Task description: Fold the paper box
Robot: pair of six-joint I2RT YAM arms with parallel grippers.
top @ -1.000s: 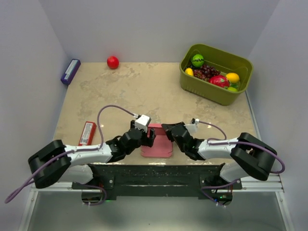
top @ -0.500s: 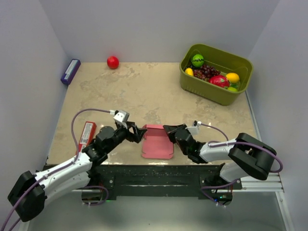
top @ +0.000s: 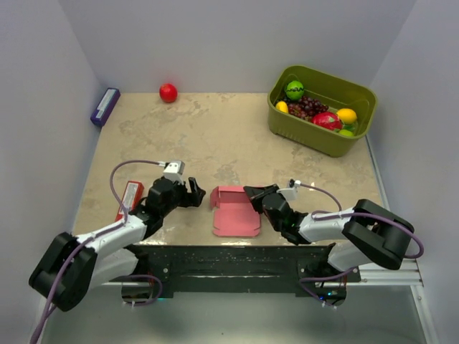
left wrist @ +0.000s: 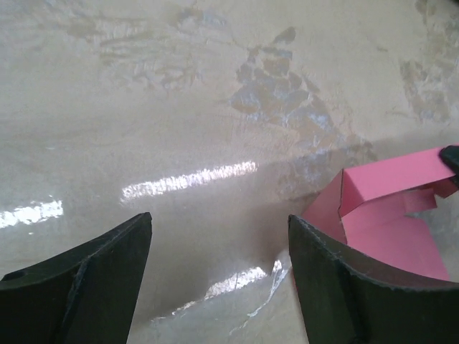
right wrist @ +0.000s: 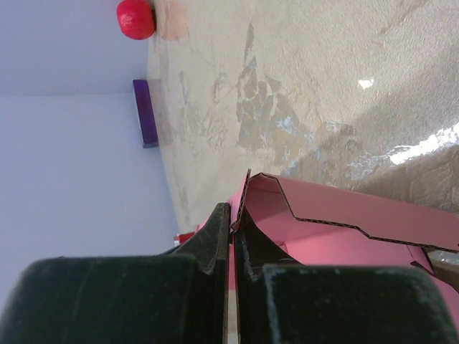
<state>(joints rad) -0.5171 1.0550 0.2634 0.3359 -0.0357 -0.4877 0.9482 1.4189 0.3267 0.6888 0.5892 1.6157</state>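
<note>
Thin pink creased cardboard box blank (top: 233,218) lies partly folded on the glossy, mottled beige stone counter (top: 215,136), between my two arms. My right pincer (right wrist: 233,218) is pinched tight on its raised side flap. My left pincer (left wrist: 219,226) gapes wide, empty, just beside the box.

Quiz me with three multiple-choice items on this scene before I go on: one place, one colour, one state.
1. Where on the table is the red ball? A) near edge, between the arms B) far edge, towards the left C) right edge
2. What colour is the basket? A) blue B) white C) olive green
3. Which pincer holds the paper box? A) left B) right C) neither
Answers: 1 B, it lies alone at the far left. 2 C, its walls are olive green. 3 B, the right pincer is shut on a raised flap, while the left pincer stands open, apart from the box.
</note>
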